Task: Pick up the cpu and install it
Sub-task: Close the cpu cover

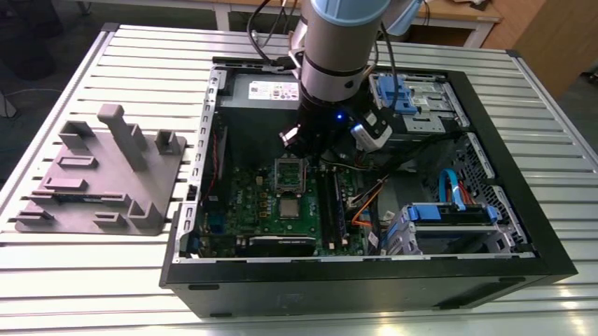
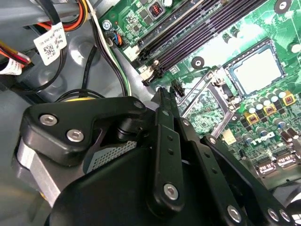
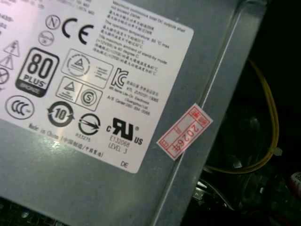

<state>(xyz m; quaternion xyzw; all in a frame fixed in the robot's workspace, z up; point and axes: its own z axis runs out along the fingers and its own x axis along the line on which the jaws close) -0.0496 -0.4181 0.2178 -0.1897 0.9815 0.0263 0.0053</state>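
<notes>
The gripper (image 1: 313, 157) hangs low inside the case (image 1: 374, 280), just over the open socket (image 1: 290, 173) on the green board (image 1: 248, 206). It is shut, and I see nothing in it. The cpu (image 1: 291, 208) lies flat in the socket, not touching the gripper. In the second wrist view it shines pale and square.

I think the pick-up is done; this looks like the part of closing the socket's frame. Picking up the cpu calls for the gripper to be right above it and to come down straight and gently, because the chip is thin and small parts sit close around it.
</notes>
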